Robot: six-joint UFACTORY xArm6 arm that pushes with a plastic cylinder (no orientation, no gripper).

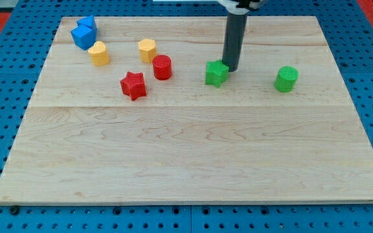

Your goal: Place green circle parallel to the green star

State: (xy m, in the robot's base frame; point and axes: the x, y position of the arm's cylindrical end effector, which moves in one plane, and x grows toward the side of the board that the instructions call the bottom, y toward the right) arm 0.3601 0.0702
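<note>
The green star (216, 73) lies on the wooden board (193, 155), a little right of centre in the upper half. The green circle (286, 79), a short cylinder, stands to the view's right of it at nearly the same height in the view. My tip (229, 68) is at the star's upper right edge, touching or almost touching it. The dark rod rises from there to the view's top. The tip is well left of the green circle.
A red cylinder (162, 67) and a red star (133, 85) lie left of the green star. Two yellow blocks (147, 50) (98, 53) and two blue blocks (83, 32) sit at the upper left. The board lies on blue pegboard.
</note>
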